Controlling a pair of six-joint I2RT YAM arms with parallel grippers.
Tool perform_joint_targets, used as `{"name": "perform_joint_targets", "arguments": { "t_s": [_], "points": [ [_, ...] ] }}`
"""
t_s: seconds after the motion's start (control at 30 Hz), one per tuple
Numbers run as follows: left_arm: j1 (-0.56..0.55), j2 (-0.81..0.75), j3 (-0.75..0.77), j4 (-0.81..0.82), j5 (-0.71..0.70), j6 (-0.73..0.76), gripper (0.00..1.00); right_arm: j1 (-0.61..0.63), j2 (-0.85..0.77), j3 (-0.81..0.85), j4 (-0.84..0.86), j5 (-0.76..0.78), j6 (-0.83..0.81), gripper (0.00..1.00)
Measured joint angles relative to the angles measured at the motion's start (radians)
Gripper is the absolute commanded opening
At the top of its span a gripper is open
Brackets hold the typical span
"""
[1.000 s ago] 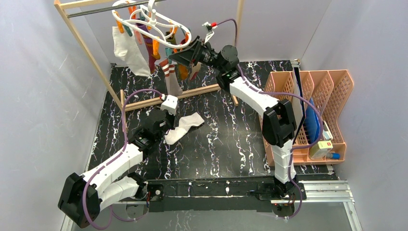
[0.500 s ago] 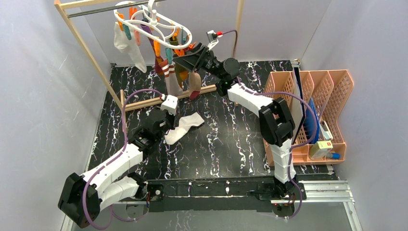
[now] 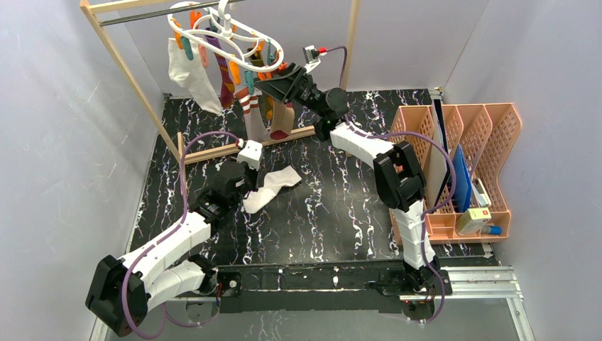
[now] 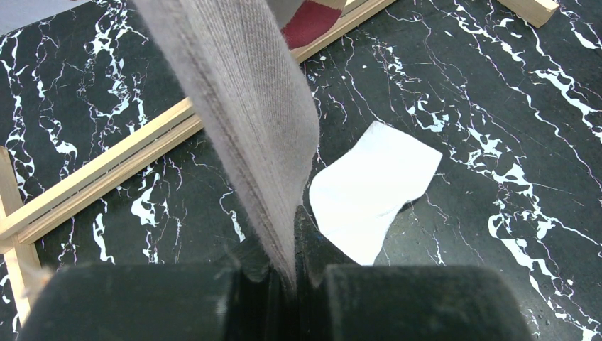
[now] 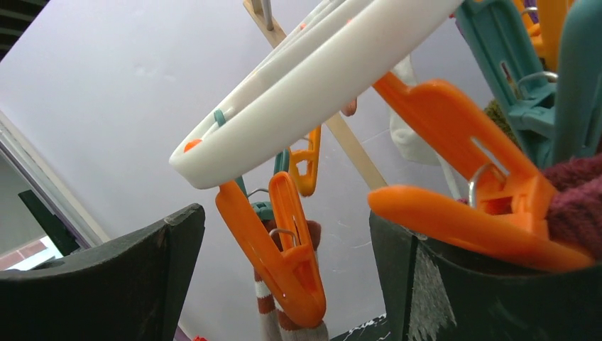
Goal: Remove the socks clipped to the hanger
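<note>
The white oval hanger hangs from the rack's bar, with several socks on its pegs: a white one, a purple and maroon one, a grey striped one and a tan one with a maroon toe. My left gripper is shut on the lower end of the grey sock, with the jaws pinching the fabric. A loose white sock lies flat on the table. My right gripper is open at the hanger's right end. Its jaws straddle an orange peg under the white ring.
The wooden frame rack stands at the back left, and its base bar crosses the black marbled table. An orange file organizer with blue items and a small box stands on the right. A second orange peg touches the right finger.
My right arm turned a little at the hanger, and the hanger and its socks swung. The tan maroon-toed sock now hangs in view below the gripper. My left arm has not moved.
</note>
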Motion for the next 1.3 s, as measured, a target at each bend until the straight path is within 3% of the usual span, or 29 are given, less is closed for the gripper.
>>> {"name": "perform_joint_targets", "arguments": {
  "t_s": [0.73,1.3],
  "points": [
    [0.000,0.000,0.000,0.000,0.000,0.000,0.00,0.011,0.047,0.095,0.015,0.029,0.030,0.86],
    [0.000,0.000,0.000,0.000,0.000,0.000,0.00,0.021,0.097,0.147,0.021,0.046,0.050,0.67]
  ]
}}
